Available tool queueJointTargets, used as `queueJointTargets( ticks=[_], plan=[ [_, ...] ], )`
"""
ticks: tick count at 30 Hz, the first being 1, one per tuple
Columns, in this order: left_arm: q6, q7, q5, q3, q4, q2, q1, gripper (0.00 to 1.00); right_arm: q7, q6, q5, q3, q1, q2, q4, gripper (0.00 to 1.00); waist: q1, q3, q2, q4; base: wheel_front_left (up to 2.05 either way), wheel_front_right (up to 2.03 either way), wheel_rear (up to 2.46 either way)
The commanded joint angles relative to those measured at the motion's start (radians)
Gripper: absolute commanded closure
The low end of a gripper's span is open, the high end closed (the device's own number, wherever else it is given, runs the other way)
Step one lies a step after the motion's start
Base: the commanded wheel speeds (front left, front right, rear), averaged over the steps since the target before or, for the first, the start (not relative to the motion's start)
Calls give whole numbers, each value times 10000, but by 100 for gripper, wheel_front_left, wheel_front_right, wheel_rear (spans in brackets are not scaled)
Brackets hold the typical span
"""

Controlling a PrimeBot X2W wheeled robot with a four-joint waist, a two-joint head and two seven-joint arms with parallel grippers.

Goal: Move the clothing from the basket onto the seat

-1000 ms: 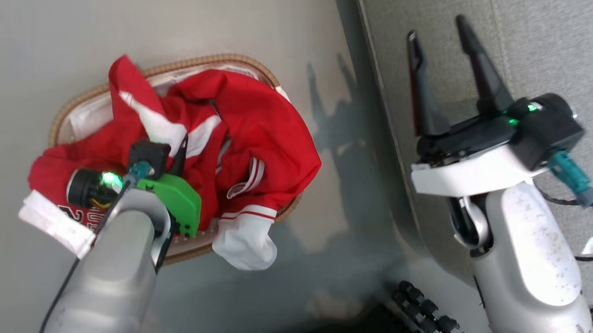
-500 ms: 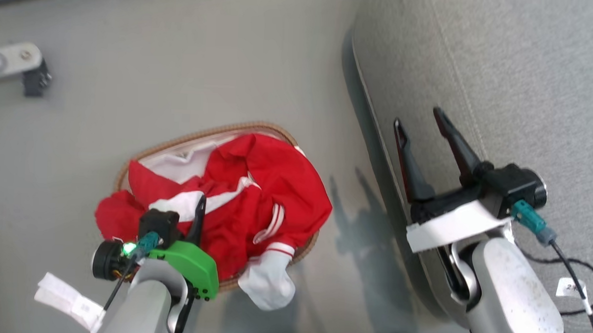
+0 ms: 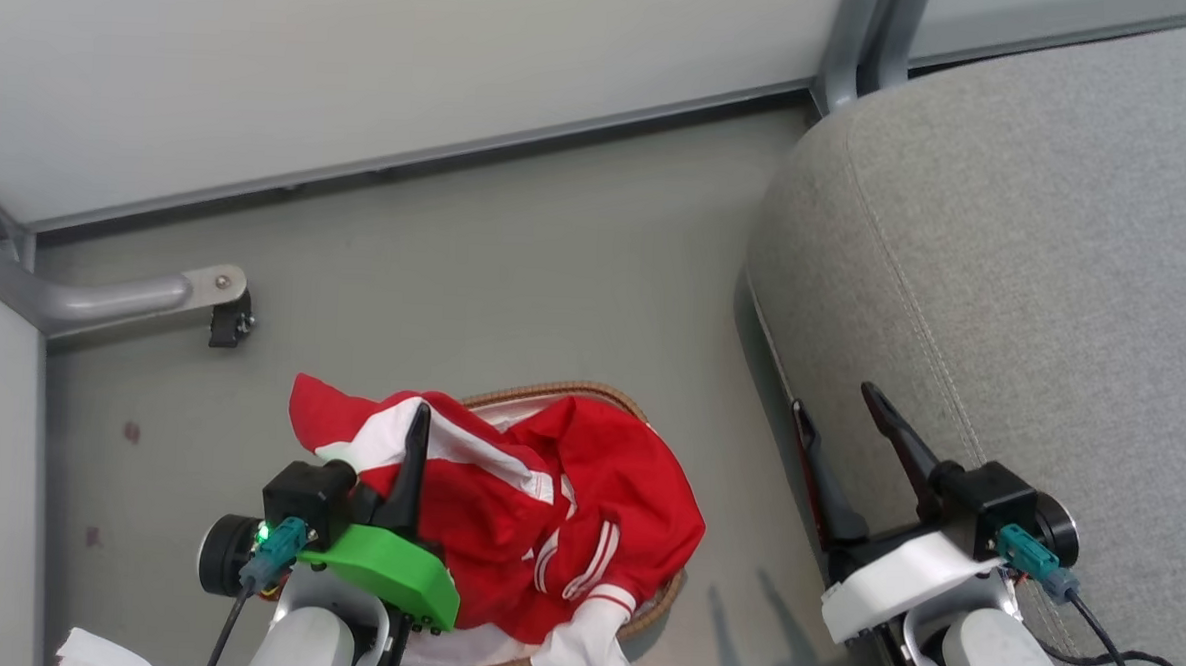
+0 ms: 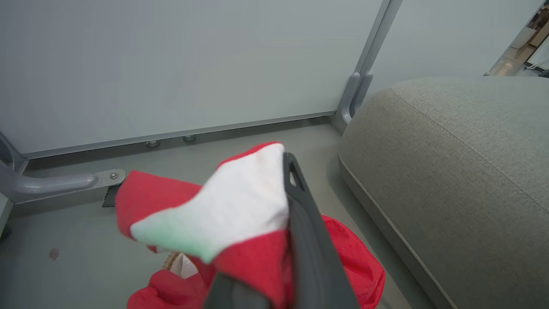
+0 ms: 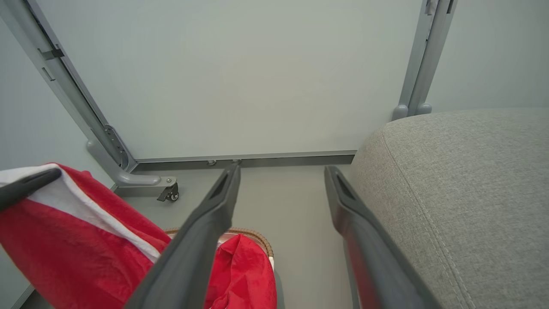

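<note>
While my left end effector (image 3: 414, 445) clamps the red clothing (image 3: 586, 493) over the basket (image 3: 571, 387), the seat (image 3: 1035, 292) lies off to my right; right end effector (image 3: 834, 402) open, empty, nearest it.

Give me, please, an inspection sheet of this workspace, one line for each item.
Surface: grey floor; no clothing on the visible seat.
Job's things: red clothing mostly in the basket, one white cuff hanging over its rim.
Clutter: nothing seen, except small reddish floor spots.
Grippers: left gripper shut on a red-and-white fold; right gripper open beside the seat edge, holding nothing.
Cables: black cable with teal plug at the right wrist, another at the left.
Surroundings: pale wall panels, grey metal frame, castor foot.
</note>
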Motion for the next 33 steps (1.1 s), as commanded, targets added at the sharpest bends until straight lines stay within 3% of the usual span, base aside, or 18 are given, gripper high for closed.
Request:
queueJointTargets(
  ticks=[1, 10, 19, 33],
  plan=[
    [-47, -8, -42, 16, -254, 8, 245, 100, -49, -6, -18, 3, 300, -46, 55, 0, 1, -1165, 0, 629, 0, 0, 0],
    [-46, -8, -277, -14, -1920, 8, 192, 100, -49, -6, 107, 359, 944, -44, 340, 0, 1, -1924, 0, 831, 0, 0, 0],
    [97, -7, -559, -304, -2739, 7, -119, 100, -49, -6, -108, 1148, 1150, -43, 638, 0, 1, -2174, 0, 1010, 0, 0, 0],
    [335, -8, -849, -1078, -2986, 11, -434, 100, -49, -8, 525, 4681, -449, -52, 1050, 0, 1, -2196, 0, 1473, 0, 0, 0]
  ],
)
